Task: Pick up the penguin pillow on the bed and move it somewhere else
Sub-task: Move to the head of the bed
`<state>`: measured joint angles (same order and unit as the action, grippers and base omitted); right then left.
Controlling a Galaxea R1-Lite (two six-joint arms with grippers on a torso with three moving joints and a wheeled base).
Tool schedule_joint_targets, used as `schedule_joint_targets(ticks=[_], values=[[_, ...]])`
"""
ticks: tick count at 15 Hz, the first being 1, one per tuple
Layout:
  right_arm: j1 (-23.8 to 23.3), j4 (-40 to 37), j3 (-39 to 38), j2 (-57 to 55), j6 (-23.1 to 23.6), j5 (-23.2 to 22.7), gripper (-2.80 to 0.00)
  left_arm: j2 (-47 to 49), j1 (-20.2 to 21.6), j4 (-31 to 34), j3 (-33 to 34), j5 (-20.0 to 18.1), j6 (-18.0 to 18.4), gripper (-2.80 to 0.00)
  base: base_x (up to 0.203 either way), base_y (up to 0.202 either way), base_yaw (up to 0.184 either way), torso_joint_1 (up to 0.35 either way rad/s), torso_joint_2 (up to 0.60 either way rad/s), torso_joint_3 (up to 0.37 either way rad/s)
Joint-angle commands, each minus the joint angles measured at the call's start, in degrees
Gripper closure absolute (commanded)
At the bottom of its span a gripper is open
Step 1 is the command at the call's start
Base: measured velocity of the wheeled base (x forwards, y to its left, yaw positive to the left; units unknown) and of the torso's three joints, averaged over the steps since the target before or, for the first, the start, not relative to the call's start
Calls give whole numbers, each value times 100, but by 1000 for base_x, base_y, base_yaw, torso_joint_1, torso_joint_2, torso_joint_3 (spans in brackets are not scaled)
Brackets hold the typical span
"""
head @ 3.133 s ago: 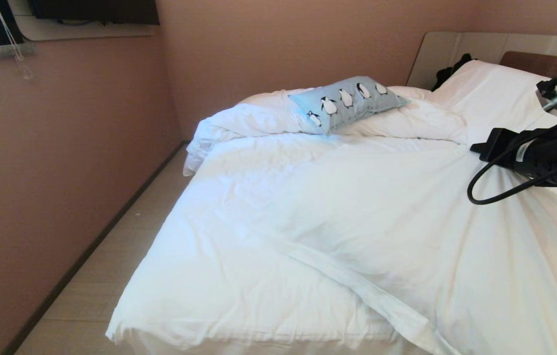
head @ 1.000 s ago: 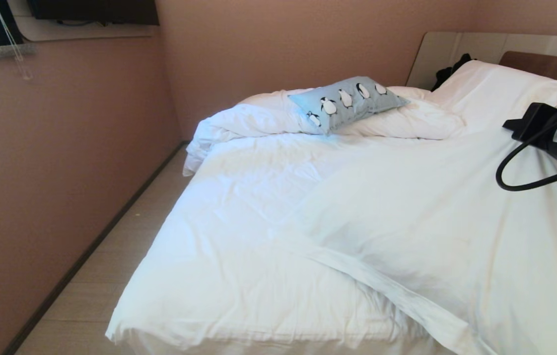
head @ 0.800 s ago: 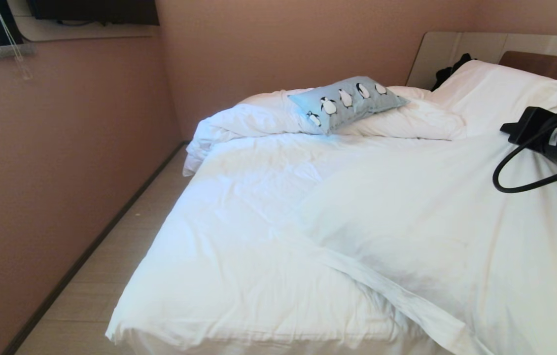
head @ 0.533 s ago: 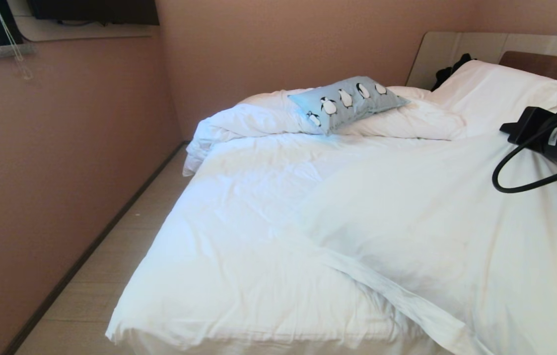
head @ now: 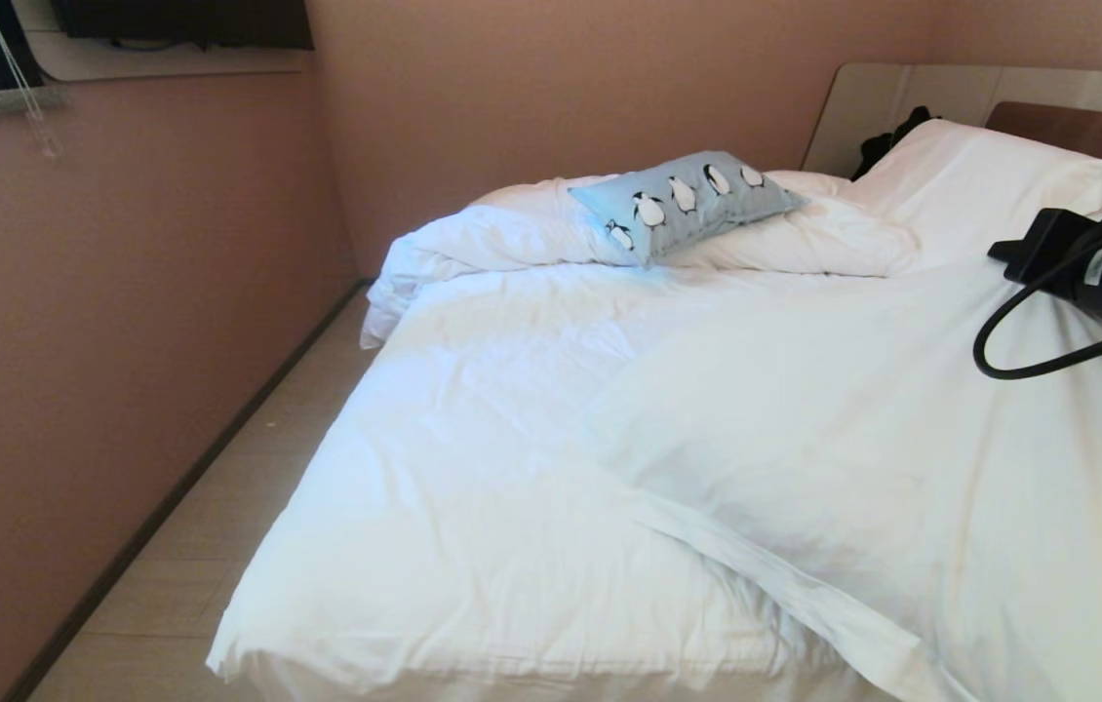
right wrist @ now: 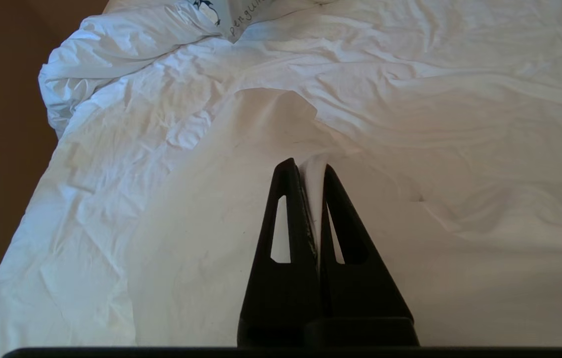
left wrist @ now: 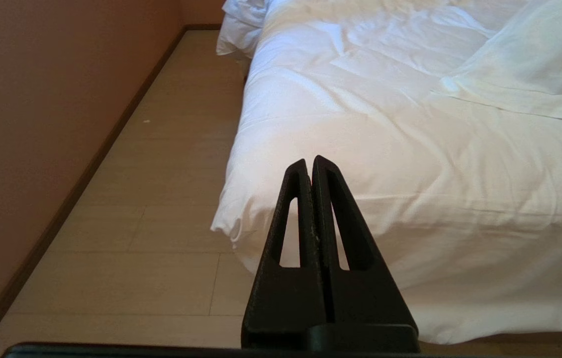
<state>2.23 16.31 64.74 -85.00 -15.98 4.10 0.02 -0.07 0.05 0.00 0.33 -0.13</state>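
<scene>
Small rectangular light blue-grey penguin pillow (head: 686, 201) printed with a row of black-and-white penguins lies at the far left corner of the large bed (head: 531, 468), propped on a bunched roll of the rumpled white duvet, just beside the plain white pillow (head: 980, 185) at the headboard. Its long axis runs aslant, the low end toward the bed's left edge, the high end toward the headboard.

Right gripper (right wrist: 308, 171): raised well above the right half of the bed, fingers pinching a fold of white duvet fabric between their tips. In the right wrist view only a corner of the pillow shows, far ahead of the fingers and off toward the bed's left edge; well apart.

Left gripper (left wrist: 309, 163): parked low off the foot corner of the bed, above the pale wood floor, fingers pressed together, nothing held.

Judgement: right arm is the nearer, but it must let go of the fabric first, then reach forward and leftward across the bed; closing across the pillow's short side looks the surest grip.
</scene>
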Motion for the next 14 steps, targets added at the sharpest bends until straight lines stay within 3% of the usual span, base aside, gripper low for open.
schedule_joint_targets(ticks=[1,4,14], values=[[-2,12,3,18,-10,3,0,5,-1,-5,0,2,-4,0,0,0,0,0,0,0],[-3,12,12,19,-10,3,0,-2,-1,-5,0,2,-4,0,2,-87,4,4,1,1],[-74,21,21,12,-10,12,0,-1,-1,-5,0,2,-4,0,0,-194,-1,3,1,1]])
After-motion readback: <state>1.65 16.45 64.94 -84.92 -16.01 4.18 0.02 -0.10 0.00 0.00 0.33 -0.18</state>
